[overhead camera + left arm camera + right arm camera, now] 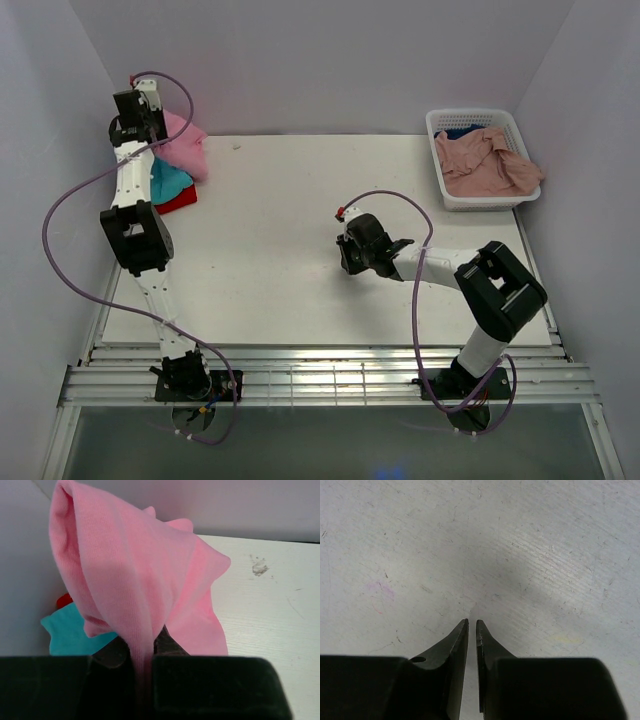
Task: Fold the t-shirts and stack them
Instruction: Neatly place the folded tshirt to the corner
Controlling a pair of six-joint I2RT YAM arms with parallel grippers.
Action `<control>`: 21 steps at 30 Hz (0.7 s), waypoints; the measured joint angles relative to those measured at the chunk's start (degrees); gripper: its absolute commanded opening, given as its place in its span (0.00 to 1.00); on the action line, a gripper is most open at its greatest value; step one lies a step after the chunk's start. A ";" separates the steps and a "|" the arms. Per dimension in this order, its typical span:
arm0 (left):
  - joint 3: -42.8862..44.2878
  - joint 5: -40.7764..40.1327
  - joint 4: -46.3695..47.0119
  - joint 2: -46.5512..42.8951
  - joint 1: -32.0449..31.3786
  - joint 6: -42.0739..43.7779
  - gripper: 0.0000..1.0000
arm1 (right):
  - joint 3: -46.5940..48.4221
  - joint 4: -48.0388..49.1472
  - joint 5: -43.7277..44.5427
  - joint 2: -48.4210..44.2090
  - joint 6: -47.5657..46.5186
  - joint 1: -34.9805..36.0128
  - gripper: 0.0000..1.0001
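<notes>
My left gripper [150, 128] is shut on the bright pink t-shirt [186, 148] at the far left corner and holds it up over the stack. In the left wrist view the pink cloth [135, 580] hangs bunched from between my fingers [170, 641]. A teal t-shirt [168, 183] lies on a red t-shirt [182, 200] under it; the teal one [70, 635] and a bit of red [64, 600] show in the left wrist view. My right gripper [346, 262] is shut and empty, low over bare table [472, 622]. A dusty salmon-pink t-shirt [488, 166] lies in the basket over a dark blue one [462, 132].
The white lattice basket [440, 180] stands at the far right corner. White walls close in the table [270, 250] on three sides. Purple cables loop from both arms. A metal rail frame runs along the near edge.
</notes>
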 measured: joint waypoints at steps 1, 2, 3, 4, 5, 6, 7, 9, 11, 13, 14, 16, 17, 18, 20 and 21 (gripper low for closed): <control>-0.79 0.07 0.42 -0.13 0.48 0.00 0.11 | 0.00 0.00 -0.11 0.11 0.00 0.00 0.17; -1.31 0.11 0.63 -0.15 0.94 0.00 0.10 | 0.00 0.02 -0.15 0.15 0.00 0.00 0.17; -1.84 0.13 0.87 -0.15 1.33 -0.02 0.11 | 0.00 0.02 -0.22 0.17 -0.02 0.00 0.18; -2.05 0.15 0.87 -0.15 1.73 -0.07 0.11 | 0.00 0.02 -0.28 0.17 -0.02 0.00 0.17; -2.12 0.33 0.90 -0.15 2.10 -0.20 0.11 | 0.00 0.02 -0.33 0.17 -0.02 0.00 0.17; -2.12 0.72 0.98 -0.15 2.45 -0.42 0.11 | 0.00 0.02 -0.35 0.17 -0.02 0.00 0.18; -2.08 1.09 1.27 -0.15 2.75 -0.59 0.11 | 0.00 0.02 -0.37 0.17 -0.04 0.00 0.17; -1.92 1.92 1.86 -0.15 3.26 -1.05 0.11 | 0.00 0.02 -0.55 0.22 -0.07 0.00 0.17; -1.64 2.99 1.88 -0.15 3.56 -1.62 0.11 | 0.00 0.04 -0.81 0.46 -0.11 0.00 0.17; -1.27 3.67 1.95 -0.15 3.65 -2.08 0.11 | 0.00 0.04 -1.18 0.81 -0.13 0.00 0.17; -1.01 3.85 1.99 -0.15 3.74 -2.16 0.11 | 0.02 0.02 -1.29 0.96 -0.13 -0.02 0.17; -0.98 3.80 2.38 -0.37 3.87 -2.25 0.11 | 0.02 0.02 -1.60 1.09 -0.13 0.00 0.18; -1.03 3.80 2.60 -0.48 3.87 -2.32 0.11 | 0.02 0.04 -1.66 1.09 -0.13 0.00 0.18; -1.20 3.80 2.91 -0.61 3.87 -2.34 0.11 | 0.02 0.07 -1.77 1.09 -0.13 0.00 0.18; -2.99 3.80 3.76 -1.68 3.98 -2.43 0.11 | 0.02 0.04 -2.01 1.09 -0.11 0.00 0.17; -4.02 3.78 4.02 -2.32 4.09 -2.47 0.11 | 0.02 0.04 -2.05 1.09 -0.13 0.00 0.17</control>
